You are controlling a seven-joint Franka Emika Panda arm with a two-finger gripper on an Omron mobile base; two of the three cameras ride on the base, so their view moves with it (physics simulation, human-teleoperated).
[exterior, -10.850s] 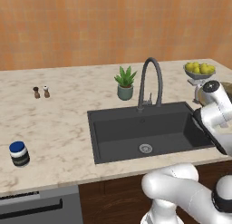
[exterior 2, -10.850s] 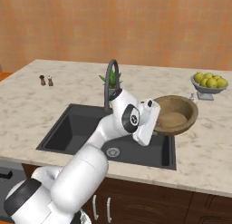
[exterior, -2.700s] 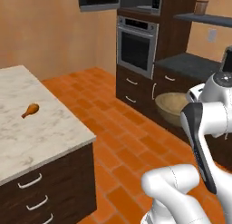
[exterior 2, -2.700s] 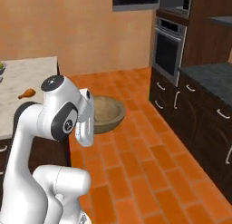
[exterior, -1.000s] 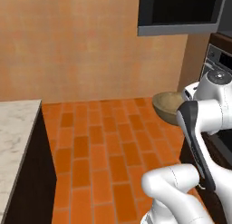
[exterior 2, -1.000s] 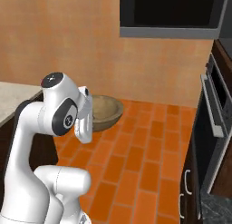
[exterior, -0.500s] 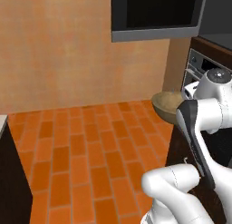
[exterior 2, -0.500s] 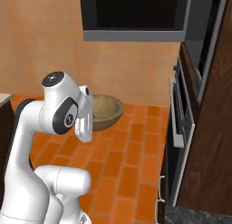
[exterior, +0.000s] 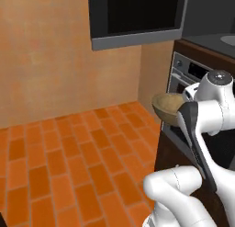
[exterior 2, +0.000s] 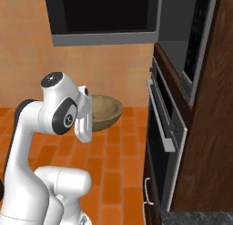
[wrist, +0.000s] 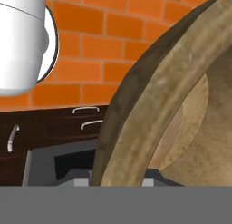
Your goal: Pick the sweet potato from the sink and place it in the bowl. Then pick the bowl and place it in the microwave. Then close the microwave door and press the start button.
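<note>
Gripper (exterior 2: pixel 85 114) clamped partway on the rim of the bowl (exterior 2: pixel 103 111), held aloft.

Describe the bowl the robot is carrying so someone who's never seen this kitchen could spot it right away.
Start at the tall dark cabinet wall with the steel oven. Left of it, above the orange brick floor, the white arm holds up a round bowl. It is tan-brown and wood-like with a darker rim, unlike the black and steel appliances.

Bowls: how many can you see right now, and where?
1. The bowl is held up at the hand, above the brick floor, left of the steel oven and below the open microwave. Its inside is mostly hidden.
</note>
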